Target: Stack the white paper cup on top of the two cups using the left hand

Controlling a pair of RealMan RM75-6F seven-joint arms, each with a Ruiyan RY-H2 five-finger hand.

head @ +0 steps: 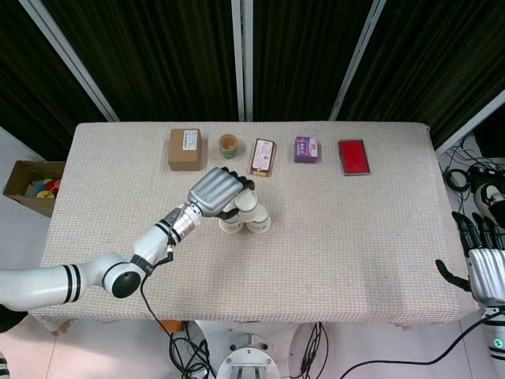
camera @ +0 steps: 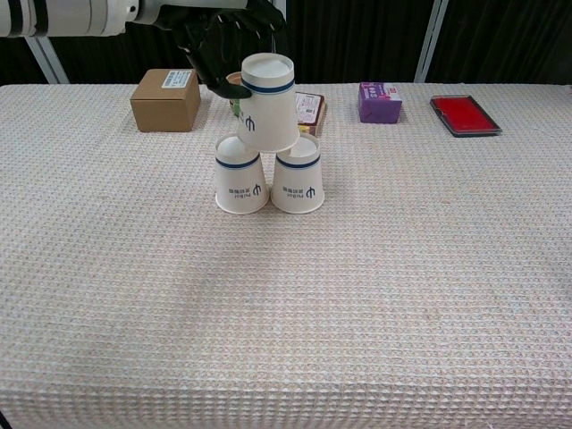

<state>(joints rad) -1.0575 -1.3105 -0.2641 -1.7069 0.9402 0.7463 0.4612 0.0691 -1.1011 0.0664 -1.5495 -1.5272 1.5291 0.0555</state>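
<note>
Left hand (camera: 225, 40) grips white paper cup (camera: 267, 103) upside down, slightly tilted, centred over the two cups' (camera: 269, 175) seam, rim about touching.

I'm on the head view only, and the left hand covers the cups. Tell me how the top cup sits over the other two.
Observer: In the chest view the white paper cup is upside down, its rim over the gap between the two cups, held just above both.
Operator: Report whether it is level.
Observer: It looks roughly upright, leaning slightly left.
Operator: Say whether the hand is clear of it.
Observer: No; the left hand is behind the cup's upper part, fingers against it.
Operator: Check the right hand.
Observer: Only your view shows it: the right hand is at the table's right edge, fingers spread, holding nothing.
</note>
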